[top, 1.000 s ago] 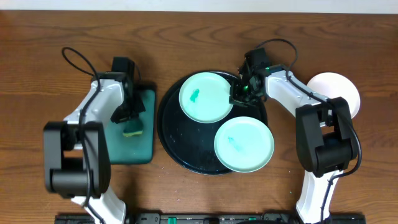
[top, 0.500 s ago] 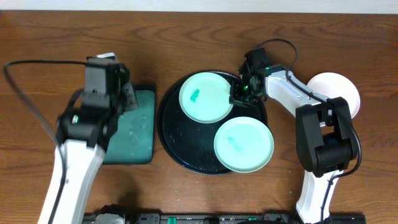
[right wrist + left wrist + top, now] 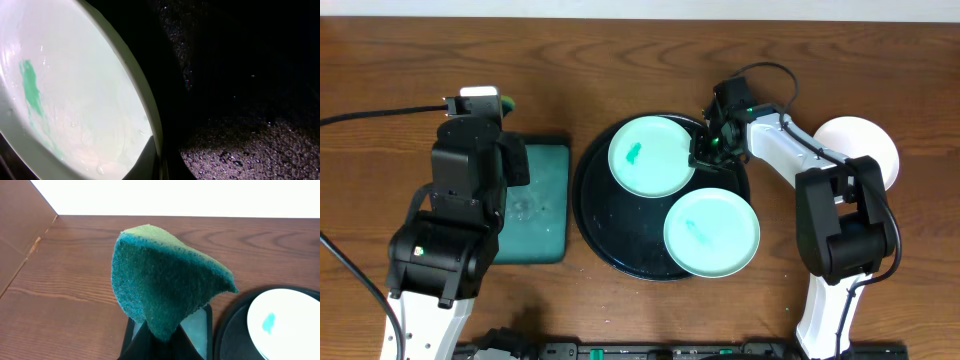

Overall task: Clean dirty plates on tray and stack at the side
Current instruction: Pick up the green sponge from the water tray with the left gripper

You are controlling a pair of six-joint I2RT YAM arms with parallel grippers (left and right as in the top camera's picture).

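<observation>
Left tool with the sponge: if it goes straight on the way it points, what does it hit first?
Probably the wooden table beyond the green tray; nothing else shows ahead of the left tool past the sponge it holds. Depth is unclear.

In large round black tray (image 3: pixel 605 215): mint-green plate (image 3: pixel 650 157) rear-left, second mint-green plate (image 3: pixel 712 233) front-right. White round plate (image 3: pixel 875 145) right; rectangular dark-green tray (image 3: pixel 542 215) left.
</observation>
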